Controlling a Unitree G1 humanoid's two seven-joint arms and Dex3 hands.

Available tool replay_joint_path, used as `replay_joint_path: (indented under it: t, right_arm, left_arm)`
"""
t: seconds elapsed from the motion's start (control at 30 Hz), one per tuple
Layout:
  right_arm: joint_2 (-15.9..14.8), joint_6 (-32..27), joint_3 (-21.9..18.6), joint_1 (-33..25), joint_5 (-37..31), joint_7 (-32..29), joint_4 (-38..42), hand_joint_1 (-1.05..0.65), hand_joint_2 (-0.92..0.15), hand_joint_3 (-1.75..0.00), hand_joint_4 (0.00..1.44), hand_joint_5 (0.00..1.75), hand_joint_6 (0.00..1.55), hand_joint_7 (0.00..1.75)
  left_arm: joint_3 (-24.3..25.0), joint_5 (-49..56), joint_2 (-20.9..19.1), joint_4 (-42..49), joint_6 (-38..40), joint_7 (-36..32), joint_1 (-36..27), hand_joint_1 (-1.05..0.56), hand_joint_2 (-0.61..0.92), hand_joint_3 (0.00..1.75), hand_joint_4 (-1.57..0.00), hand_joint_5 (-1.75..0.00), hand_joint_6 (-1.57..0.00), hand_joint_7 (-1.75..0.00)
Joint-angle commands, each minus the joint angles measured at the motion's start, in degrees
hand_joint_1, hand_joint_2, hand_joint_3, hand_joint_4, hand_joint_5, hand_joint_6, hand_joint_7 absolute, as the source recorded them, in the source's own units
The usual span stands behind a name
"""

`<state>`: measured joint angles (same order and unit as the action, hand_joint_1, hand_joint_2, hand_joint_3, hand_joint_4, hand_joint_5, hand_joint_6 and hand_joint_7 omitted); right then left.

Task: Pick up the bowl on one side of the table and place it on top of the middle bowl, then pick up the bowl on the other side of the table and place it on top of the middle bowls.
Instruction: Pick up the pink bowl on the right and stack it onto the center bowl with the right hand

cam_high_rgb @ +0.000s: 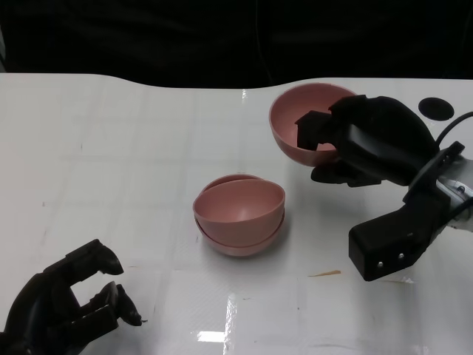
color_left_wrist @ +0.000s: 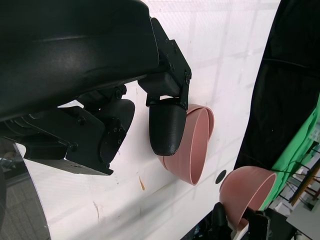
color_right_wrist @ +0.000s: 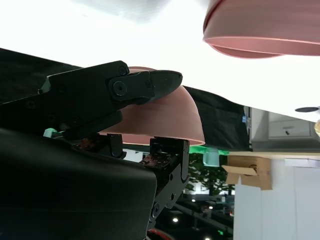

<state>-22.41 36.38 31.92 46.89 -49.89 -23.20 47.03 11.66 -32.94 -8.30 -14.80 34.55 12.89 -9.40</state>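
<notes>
Counting three pink bowls in all: two nesting as a stack, the upper bowl (cam_high_rgb: 244, 201) tilting inside the lower bowl (cam_high_rgb: 238, 242), and a third bowl (cam_high_rgb: 299, 122) sitting beyond and to the right of that stack. Counting two robot hands: the right robot hand (cam_high_rgb: 366, 140) gripping the third bowl, the left robot hand (cam_high_rgb: 70, 303) lying near-left of the stack. Showing one white desk (cam_high_rgb: 111, 163) beneath.

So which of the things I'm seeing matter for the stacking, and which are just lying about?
Part of the job:
- pink bowl gripped by the right hand
- stacked pink bowls at the table's middle, one already nested in the other
- left hand, holding nothing

Just there:
- black round spot on the white table
- small brown scrap
</notes>
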Motion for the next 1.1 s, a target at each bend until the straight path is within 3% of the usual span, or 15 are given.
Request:
replay_joint_path:
  t: [0.03,0.1,0.17,0.2,0.3,0.4,0.43,0.53,0.57,0.63,0.73,0.9,1.0,1.1]
  right_arm:
    - [-0.6,0.2,-0.4,0.7,0.3,0.3,-0.4,-0.28,-0.92,-0.2,0.84,1.75,0.59,1.7]
    - [0.5,0.2,0.2,2.1,0.0,1.2,-1.3,-0.28,-0.92,-0.2,0.84,1.75,0.59,1.7]
    - [1.9,0.2,0.7,3.7,-0.5,2.5,-2.5,-0.31,-0.92,-0.15,0.88,1.75,0.71,1.43]
    - [2.9,-0.1,1.2,4.6,-1.1,2.6,-3.2,-0.31,-0.92,-0.15,0.89,1.75,0.73,1.39]
    - [5.1,-1.4,1.9,6.1,-2.0,4.0,-4.6,-0.3,-0.89,-0.12,0.89,1.75,0.75,1.38]
    - [5.9,-1.9,2.1,6.6,-1.7,6.4,-5.7,-0.37,-0.9,-0.04,0.89,1.75,0.87,0.93]
    - [6.1,-1.9,2.1,6.7,-1.7,6.7,-6.0,-0.35,-0.91,-0.04,0.89,1.75,0.9,0.9]
    - [6.6,-1.9,2.1,6.5,-1.7,7.3,-6.9,-0.34,-0.92,-0.05,0.9,1.75,0.91,0.92]
    - [6.7,-1.9,2.1,6.4,-1.7,7.5,-7.2,-0.31,-0.9,-0.04,0.91,1.75,0.87,1.1]
    - [7.1,-1.5,2.3,6.3,-1.7,7.8,-7.7,-0.3,-0.89,-0.03,0.91,1.75,0.83,1.22]
    - [7.4,-0.9,2.5,6.2,-1.5,8.2,-8.2,-0.3,-0.9,-0.04,0.94,1.75,0.81,1.25]
    - [7.8,0.2,2.3,5.2,-0.6,9.2,-9.1,-0.3,-0.9,-0.19,0.92,1.75,0.75,1.4]
    - [7.6,0.7,2.5,4.2,-0.9,9.2,-9.5,-0.28,-0.89,-0.2,0.92,1.75,0.74,1.38]
    - [7.4,0.9,2.7,3.4,-1.4,8.9,-10.1,-0.28,-0.87,-0.21,0.93,1.75,0.8,1.18]
  left_arm:
    - [0.3,0.7,-0.4,-0.3,-0.4,-0.3,0.0,0.19,0.9,1.28,-0.74,-1.75,-0.64,-1.75]
    - [0.2,0.8,-0.3,-0.2,-0.5,-0.3,-0.1,0.19,0.9,1.28,-0.74,-1.75,-0.64,-1.75]
    - [0.2,0.9,-0.2,0.0,-0.6,-0.3,-0.1,0.19,0.89,1.27,-0.75,-1.75,-0.64,-1.75]
    - [0.2,1.0,-0.2,0.1,-0.8,-0.2,-0.1,0.19,0.88,1.27,-0.75,-1.75,-0.64,-1.75]
    - [0.1,1.5,0.4,-0.3,-0.3,-1.1,0.0,0.18,0.85,1.26,-0.76,-1.75,-0.66,-1.75]
    - [0.1,1.5,0.8,-0.3,-0.5,-1.0,0.1,0.17,0.85,1.28,-0.77,-1.75,-0.67,-1.75]
    - [0.1,1.5,0.9,-0.3,-0.6,-0.9,0.1,0.17,0.85,1.3,-0.78,-1.75,-0.67,-1.75]
    - [0.3,1.3,1.1,0.0,-0.6,-0.6,0.2,0.17,0.84,1.32,-0.79,-1.75,-0.68,-1.75]
    - [0.3,1.3,1.1,0.0,-0.6,-0.5,0.2,0.17,0.83,1.32,-0.79,-1.75,-0.68,-1.75]
    - [0.3,1.4,1.0,0.0,-0.7,-0.4,0.1,0.16,0.83,1.32,-0.79,-1.75,-0.69,-1.75]
    - [0.1,1.6,0.8,-0.2,-0.7,-0.4,0.0,0.16,0.82,1.32,-0.79,-1.75,-0.68,-1.75]
    - [0.3,1.4,0.8,-0.2,-0.7,-0.2,0.0,0.16,0.81,1.32,-0.79,-1.75,-0.68,-1.75]
    - [0.3,1.2,0.8,-0.3,-0.8,0.0,-0.1,0.16,0.81,1.33,-0.79,-1.75,-0.68,-1.75]
    - [0.3,1.4,0.8,-0.2,-1.0,0.0,-0.2,0.16,0.8,1.34,-0.79,-1.75,-0.68,-1.75]
